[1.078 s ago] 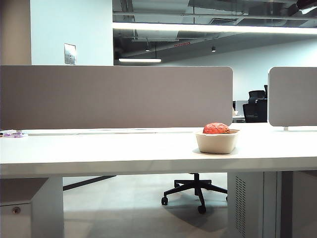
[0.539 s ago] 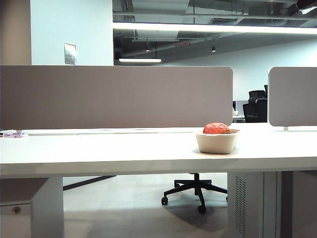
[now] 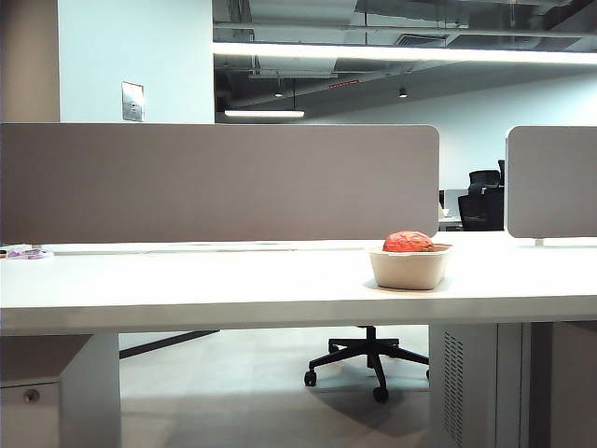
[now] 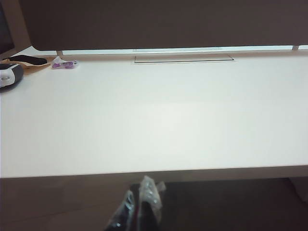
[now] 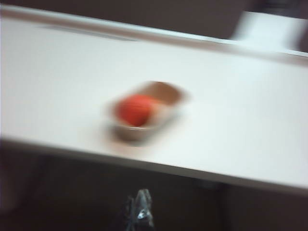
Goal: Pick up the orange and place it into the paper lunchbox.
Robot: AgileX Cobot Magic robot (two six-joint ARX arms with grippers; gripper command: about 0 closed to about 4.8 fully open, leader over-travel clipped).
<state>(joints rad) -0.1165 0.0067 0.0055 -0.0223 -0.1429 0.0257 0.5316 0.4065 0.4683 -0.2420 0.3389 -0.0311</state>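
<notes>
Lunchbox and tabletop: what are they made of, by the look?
Paper lunchbox: likely moulded paper pulp, matte beige, soft rounded corners, rolled rim. Table: smooth white surface, probably laminate, with faint sheen; core not visible. The orange sits inside the box.

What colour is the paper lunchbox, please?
Beige, off-white paper lunchbox, clearest in the exterior view.

The exterior view faces the table [image 3: 233, 289] edge-on, while both wrist views (right one blurred) look down across it.
</notes>
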